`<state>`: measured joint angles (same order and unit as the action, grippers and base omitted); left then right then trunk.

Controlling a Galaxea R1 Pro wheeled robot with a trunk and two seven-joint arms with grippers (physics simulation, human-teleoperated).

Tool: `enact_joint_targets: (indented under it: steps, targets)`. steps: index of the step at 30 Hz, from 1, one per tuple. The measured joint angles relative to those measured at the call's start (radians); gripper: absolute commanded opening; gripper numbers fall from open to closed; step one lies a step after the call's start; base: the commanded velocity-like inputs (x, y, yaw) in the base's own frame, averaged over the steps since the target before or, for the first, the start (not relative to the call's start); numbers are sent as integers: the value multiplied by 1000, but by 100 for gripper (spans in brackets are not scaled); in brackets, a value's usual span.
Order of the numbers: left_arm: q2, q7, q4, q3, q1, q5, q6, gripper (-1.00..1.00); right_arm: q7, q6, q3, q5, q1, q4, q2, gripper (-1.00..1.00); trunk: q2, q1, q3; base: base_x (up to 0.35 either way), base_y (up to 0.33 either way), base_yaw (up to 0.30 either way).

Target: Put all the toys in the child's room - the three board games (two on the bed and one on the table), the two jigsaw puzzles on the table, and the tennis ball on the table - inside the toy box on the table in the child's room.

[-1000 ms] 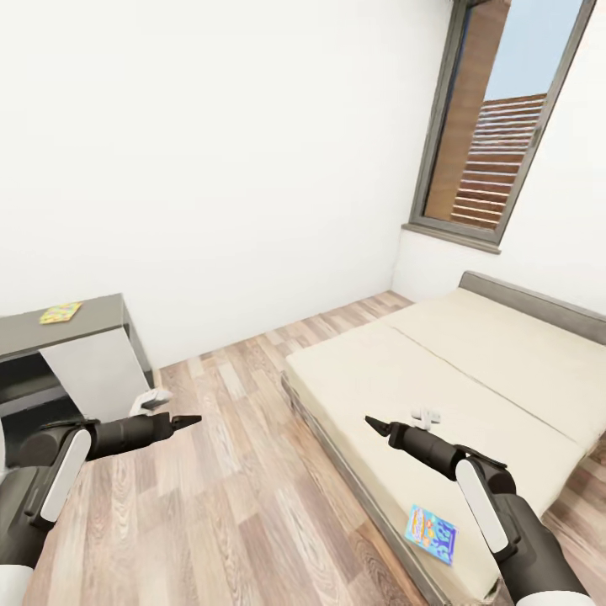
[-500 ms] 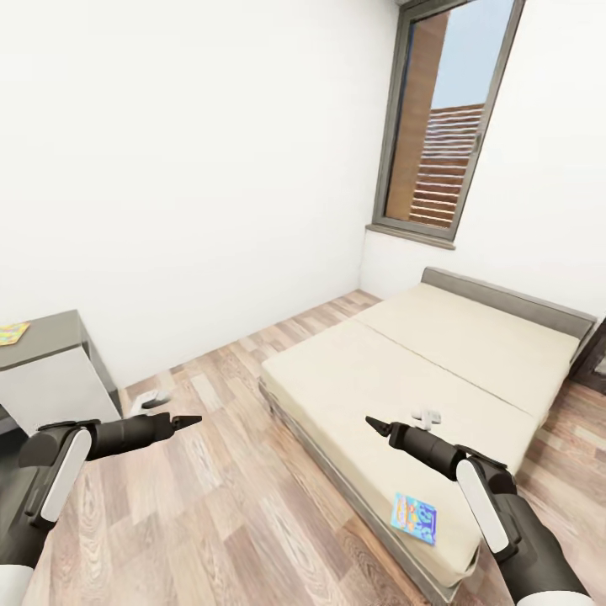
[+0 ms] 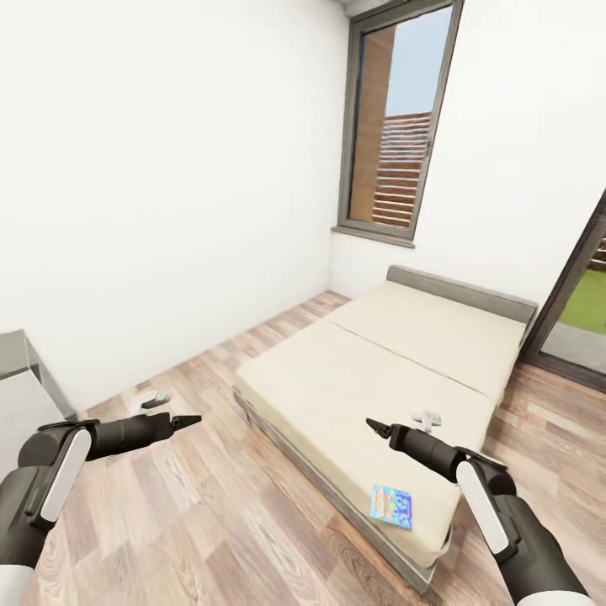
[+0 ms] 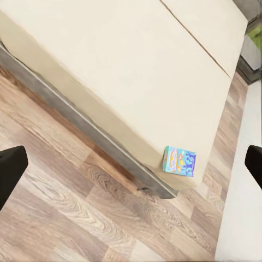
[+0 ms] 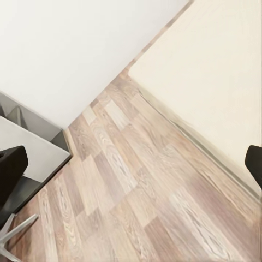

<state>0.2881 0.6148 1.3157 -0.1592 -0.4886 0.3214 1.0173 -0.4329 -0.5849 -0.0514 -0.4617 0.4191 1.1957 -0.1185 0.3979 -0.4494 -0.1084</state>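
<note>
One light-blue board game [image 3: 391, 506] lies flat on the near corner of the cream bed [image 3: 379, 370]; the left wrist view shows the same board game [image 4: 179, 161] at the bed's [image 4: 125, 65] corner. My left gripper [image 3: 187, 418] hangs open over the wood floor, left of the bed. My right gripper [image 3: 373, 423] is open above the mattress, a little short of the game. Both hold nothing. A corner of the table [image 3: 15, 358] shows at the far left edge. The toy box, jigsaw puzzles and tennis ball are out of view.
A small white part of my own arm shows beyond my right gripper. Another small white-grey part shows on my left arm. A tall window [image 3: 391, 126] and a glass door [image 3: 581, 303] stand behind the bed. Wood floor [image 5: 136, 191] runs between table and bed.
The whole view has swung to the right: the bed and blue game sit further left in the picture, and the table has slid to the left edge. Both arms keep their pose.
</note>
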Motion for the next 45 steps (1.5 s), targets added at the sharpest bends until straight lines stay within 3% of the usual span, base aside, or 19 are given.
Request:
enact_joint_targets:
  steps: [45]
  targets:
    - [2,7,2,-2,0,0,0,100,2,-3,-2,-3,0,-14,-3,100,0,0,38,0,84,-267]
